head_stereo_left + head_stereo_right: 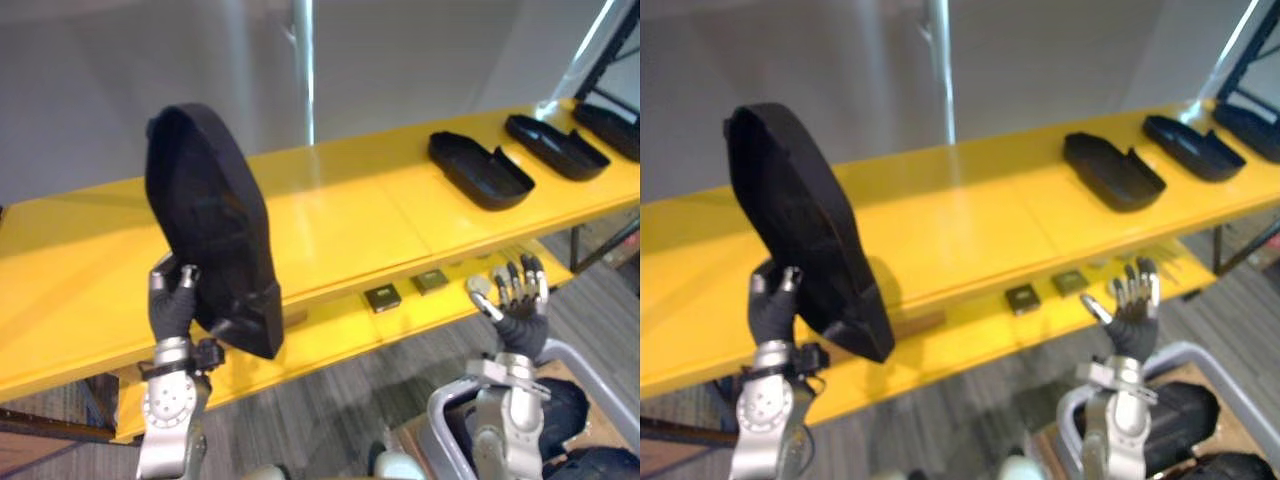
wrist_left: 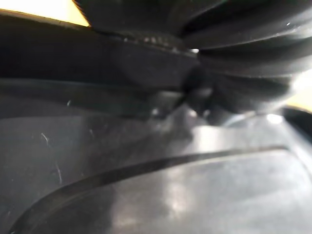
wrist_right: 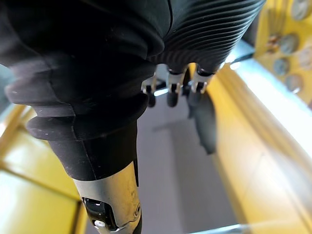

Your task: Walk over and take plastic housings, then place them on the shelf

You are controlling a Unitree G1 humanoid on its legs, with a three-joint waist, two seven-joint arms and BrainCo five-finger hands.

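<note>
Left hand (image 1: pixel 172 305) grips upright black housing (image 1: pixel 205 215) by its lower edge above yellow shelf (image 1: pixel 350 215), right hand (image 1: pixel 515 300) empty, fingers straight, other housings (image 1: pixel 480 170) lying at shelf's right end.

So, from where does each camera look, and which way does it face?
Left eye view: on the head, looking down at the yellow shelf; left hand grips the held housing upright, right hand open at lower right.
Right eye view: beside it, same direction; shares the shelf, both hands and the lying housing.
Left wrist view: on the left wrist, pressed close to the held housing; the hand's ribbed cover shows.
Right wrist view: on the right wrist, looking along its fingers toward the shelf.
</note>
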